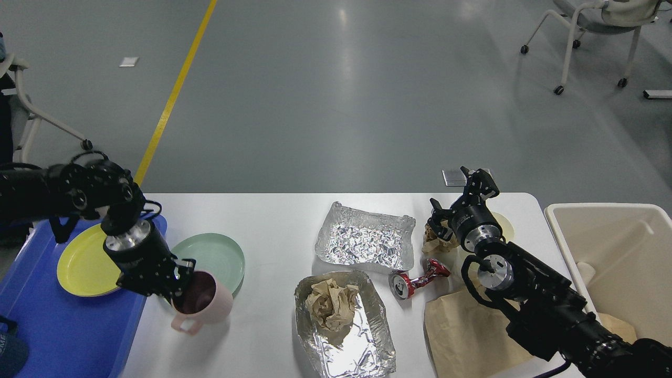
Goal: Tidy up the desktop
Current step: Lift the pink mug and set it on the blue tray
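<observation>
The white desktop (pixel 273 220) carries dishes and litter. My left gripper (pixel 176 287) is shut on the rim of a pink mug (pixel 206 307) and holds it over the near edge of a green plate (pixel 212 253). A yellow plate (pixel 84 261) lies in the blue tray (pixel 58 331) at the left. My right gripper (pixel 458 192) is open and empty above the back right of the desktop, next to a crumpled brown paper (pixel 434 239).
Two foil trays lie mid-table: an empty one (pixel 365 241) and a nearer one (pixel 346 336) holding crumpled paper (pixel 331 304). A crushed red can (pixel 417 281), a flat brown paper bag (pixel 462 331) and a beige bin (pixel 619 252) are at the right.
</observation>
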Controlling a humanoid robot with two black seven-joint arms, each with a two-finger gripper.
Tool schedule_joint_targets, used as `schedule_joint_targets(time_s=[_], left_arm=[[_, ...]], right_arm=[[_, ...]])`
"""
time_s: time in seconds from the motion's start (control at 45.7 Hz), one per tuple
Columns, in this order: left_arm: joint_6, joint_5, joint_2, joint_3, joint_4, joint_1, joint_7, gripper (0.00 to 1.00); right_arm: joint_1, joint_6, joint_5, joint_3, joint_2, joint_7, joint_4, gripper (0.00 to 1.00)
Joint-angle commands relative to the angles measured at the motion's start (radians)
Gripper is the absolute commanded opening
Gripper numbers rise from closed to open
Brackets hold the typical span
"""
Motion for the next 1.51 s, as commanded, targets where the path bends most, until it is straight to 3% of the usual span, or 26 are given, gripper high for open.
schedule_joint_targets(time_s=[0.0,0.263,0.656,1.094,1.488], left_arm=[[0.0,0.0,0.093,-0.041,-0.007,-0.085,0.003,0.0],[0.0,0.0,0.237,-0.049,0.012,-0.11,0.006,0.0],[0.0,-0.004,0.407,-0.028,0.076,0.057,0.012,0.0],[0.0,-0.015,0.427,-0.038,0.144,0.222,0.003,0.0],[0.0,-0.016,0.42,-0.043,0.164,0.26,-0.002,0.0]], right_arm=[[0.0,0.0,0.0,0.0,0.0,0.0,0.0,1.0],[0.0,0.0,0.0,0.0,0.0,0.0,0.0,1.0],[0.001,0.0,0.0,0.0,0.0,0.0,0.0,1.0],[0.0,0.0,0.0,0.0,0.0,0.0,0.0,1.0],[0.0,0.0,0.0,0.0,0.0,0.0,0.0,1.0]])
